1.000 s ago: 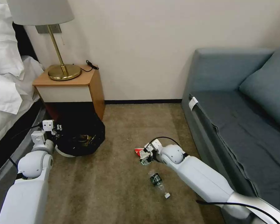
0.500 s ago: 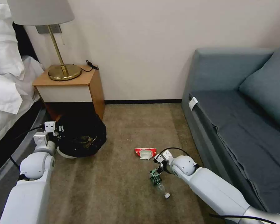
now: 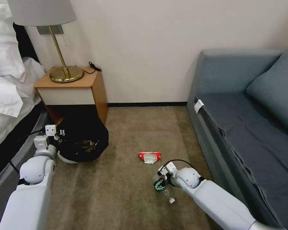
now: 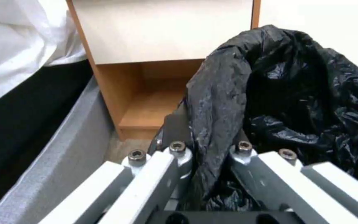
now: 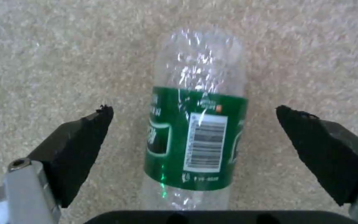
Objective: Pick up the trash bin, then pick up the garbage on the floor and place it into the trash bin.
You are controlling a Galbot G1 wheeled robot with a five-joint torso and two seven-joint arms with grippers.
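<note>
Bottle [image 5: 195, 130] on carpet between spread right gripper [image 5: 195, 124] jaws, untouched

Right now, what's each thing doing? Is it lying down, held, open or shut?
Trash bin: held off the carpet, black bag open at the top, rim held.
Left hand: shut on the bin's bag rim.
Right hand: open, one finger either side of the bottle.
Bottle: lying on the carpet, not gripped.
Red-and-white packet: lying on the carpet, untouched.
Lamp: upright on the nightstand.

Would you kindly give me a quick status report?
Left gripper shut on trash bin rim. Right gripper open, jaws either side of bottle on carpet. Red-and-white packet on floor. Nothing obstructing.
</note>
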